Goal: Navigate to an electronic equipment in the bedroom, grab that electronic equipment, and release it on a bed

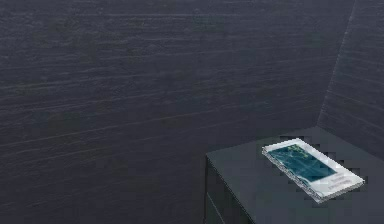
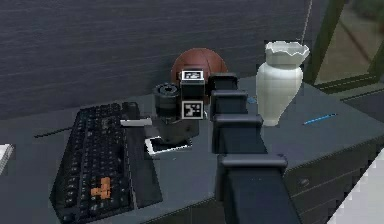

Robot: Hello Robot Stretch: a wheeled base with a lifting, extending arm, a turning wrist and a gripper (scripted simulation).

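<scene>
Our pincer [image 2: 163, 130] sits mid-frame at the small white device [image 2: 172, 147] on the tabletop [image 2: 330, 135] — we cannot tell if it holds anything; a slipped grasp could push the device against the keyboard [image 2: 100, 165].

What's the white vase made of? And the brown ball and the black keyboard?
White vase: probably glazed ceramic; it looks smooth and slightly shiny, with a wavy rim.
Brown ball: maybe rubber or leather; it has a dull reddish-brown surface, like a basketball.
Black keyboard: likely matte plastic; the keys are dark and have no shine.
</scene>
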